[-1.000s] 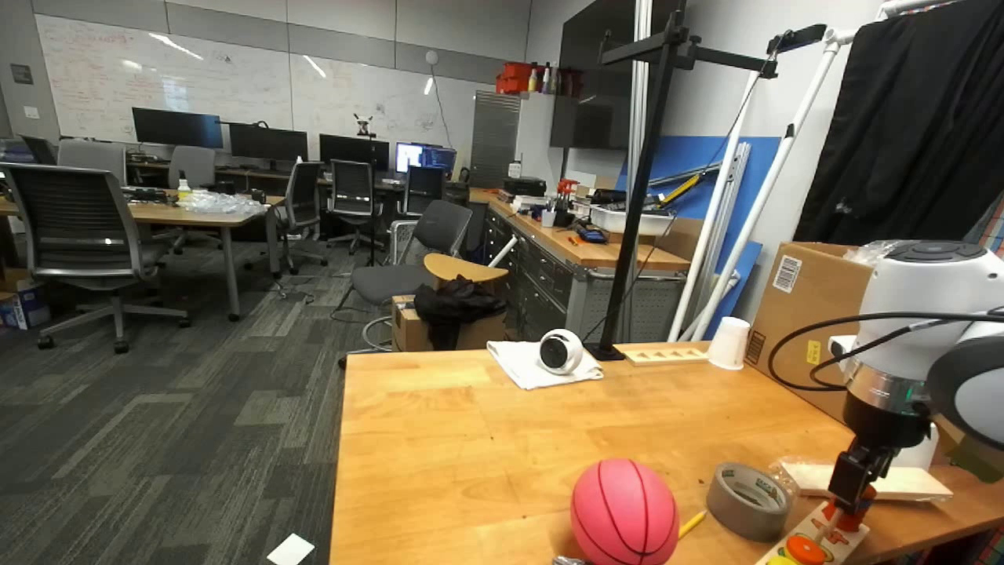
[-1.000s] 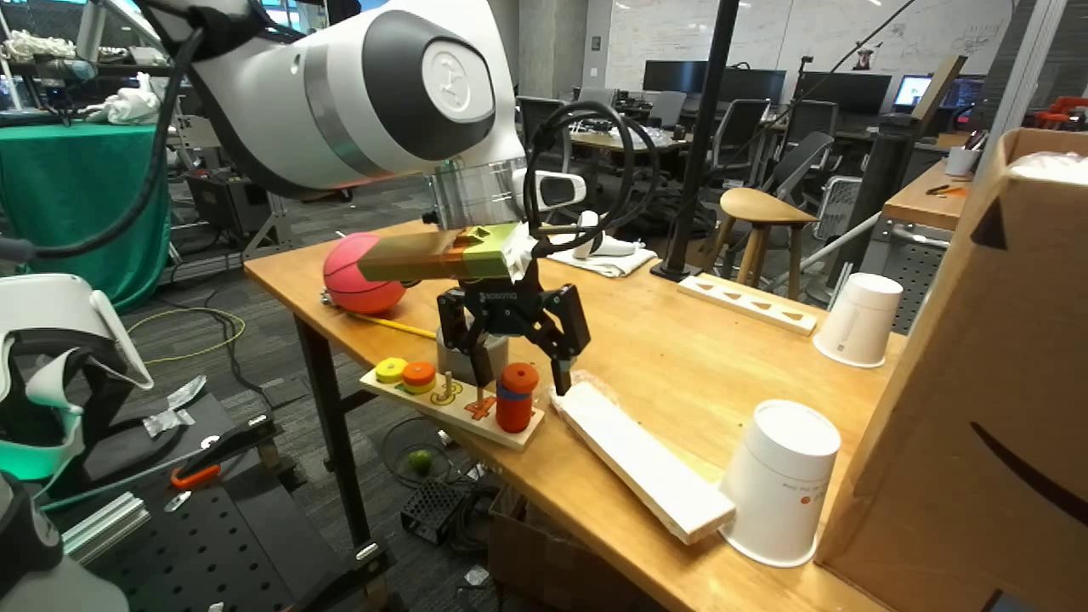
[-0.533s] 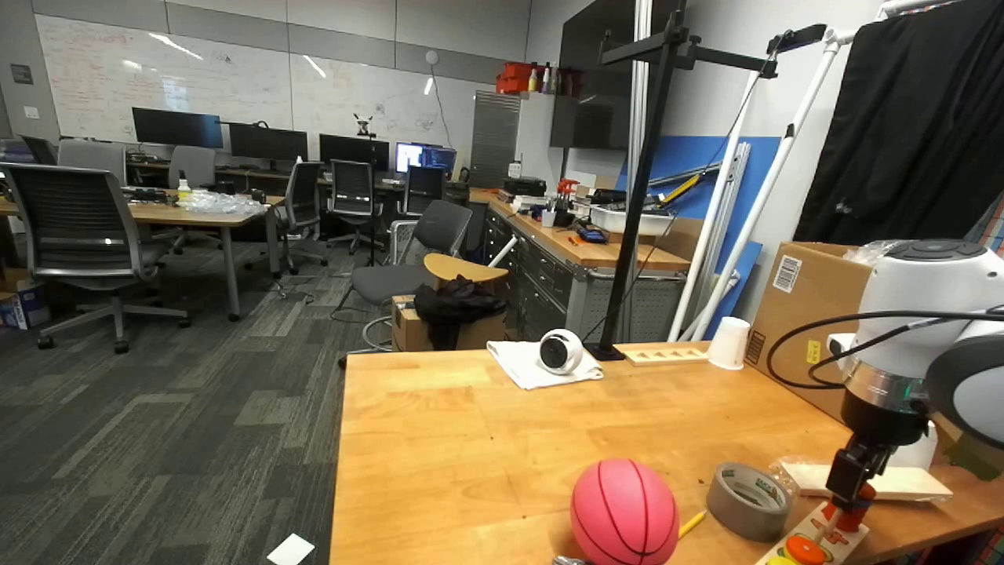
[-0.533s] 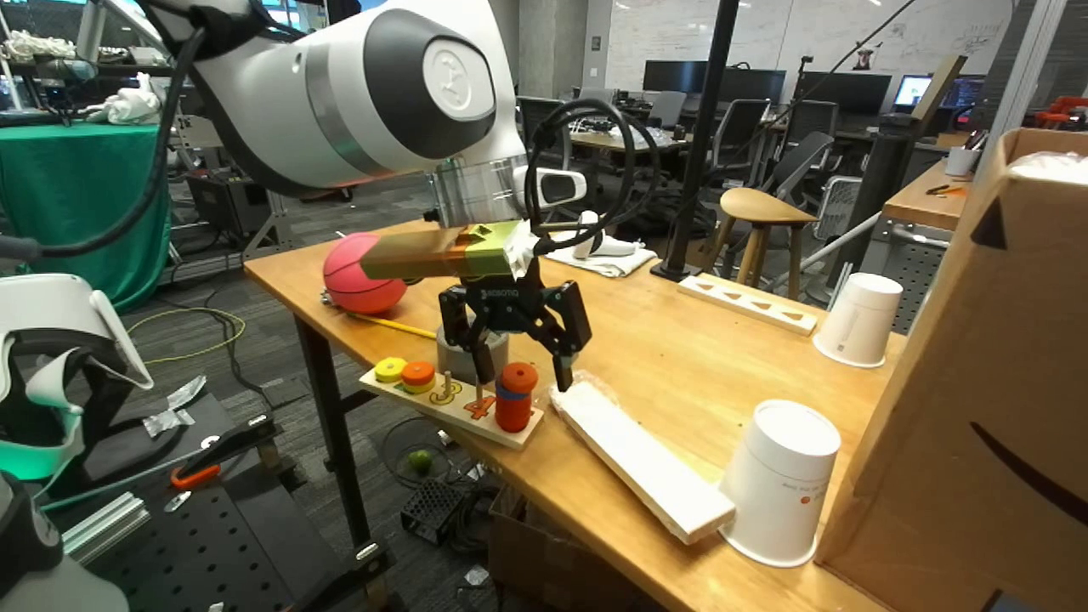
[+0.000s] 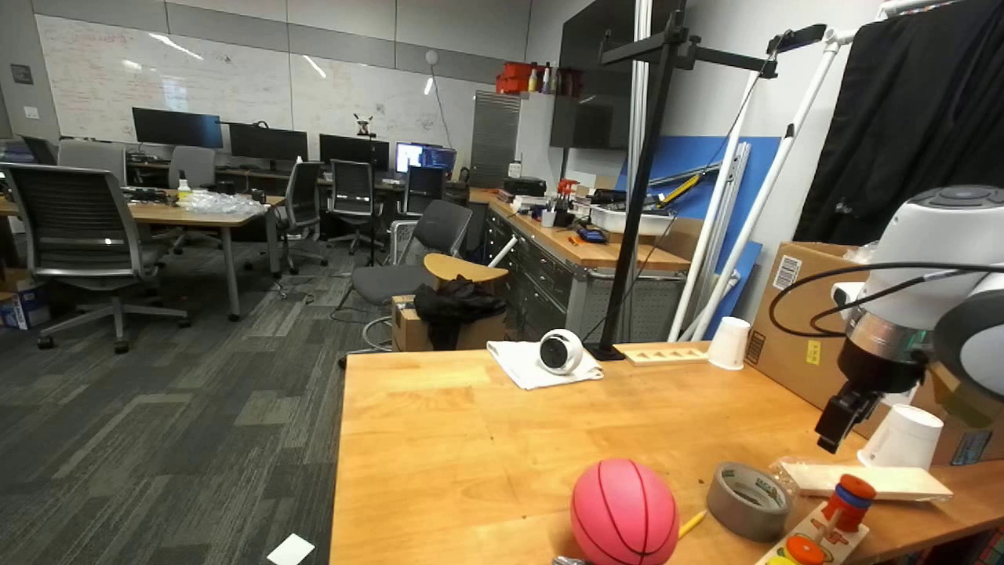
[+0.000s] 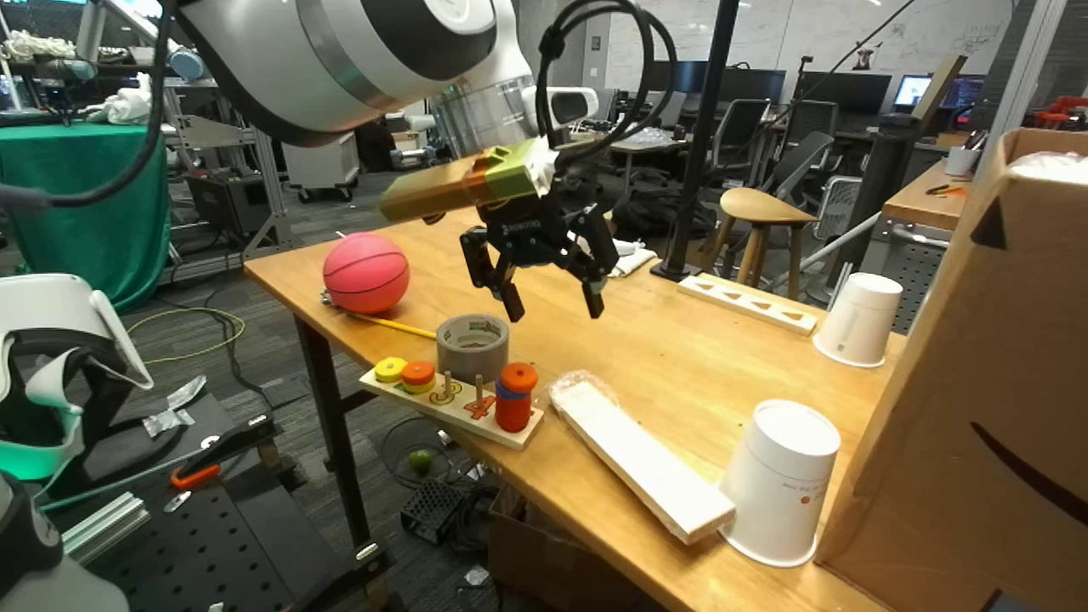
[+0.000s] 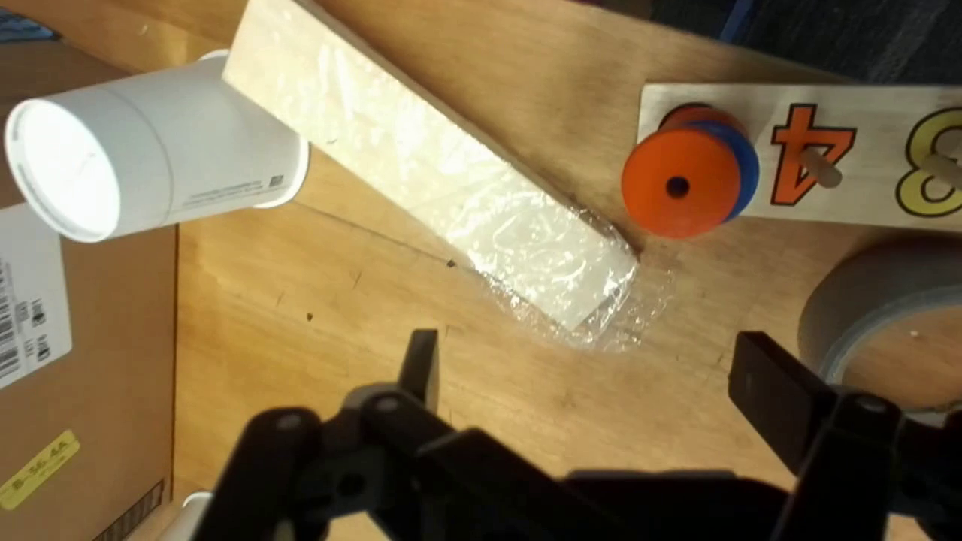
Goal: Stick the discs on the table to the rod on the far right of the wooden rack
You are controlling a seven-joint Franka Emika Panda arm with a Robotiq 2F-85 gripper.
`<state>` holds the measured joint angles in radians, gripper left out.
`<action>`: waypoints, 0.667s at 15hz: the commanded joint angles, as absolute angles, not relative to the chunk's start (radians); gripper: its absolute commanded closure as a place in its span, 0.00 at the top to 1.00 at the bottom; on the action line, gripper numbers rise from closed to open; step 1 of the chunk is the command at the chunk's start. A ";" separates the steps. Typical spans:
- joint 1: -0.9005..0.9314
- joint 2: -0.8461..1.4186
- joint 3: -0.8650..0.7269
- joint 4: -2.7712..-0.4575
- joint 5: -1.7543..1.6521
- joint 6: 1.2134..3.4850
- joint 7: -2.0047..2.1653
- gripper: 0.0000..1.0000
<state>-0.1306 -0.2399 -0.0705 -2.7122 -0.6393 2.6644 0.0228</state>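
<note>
Currently hovers with Robotiq gripper (image 6: 554, 313) spread wide, grasping nothing.
Might bump orange-and-blue disc stack (image 6: 515, 399) if lowered askew, perhaps nudging numbered wooden rack (image 6: 455, 412) off table (image 6: 654, 365).

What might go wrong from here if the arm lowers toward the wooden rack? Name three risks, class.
The wooden rack lies at the edge of the table, so a push might send it off.
The open fingers might knock the disc stack at the rack's end if lowered carelessly.
The tape roll lies close beside the rack and might be bumped into it.
</note>
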 commanded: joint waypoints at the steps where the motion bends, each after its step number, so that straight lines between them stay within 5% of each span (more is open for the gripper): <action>1: -0.133 -0.338 -0.036 -2.727 -0.650 2.667 0.024 1.00; 10: -0.139 -0.332 -0.017 -2.721 -0.633 2.658 0.017 1.00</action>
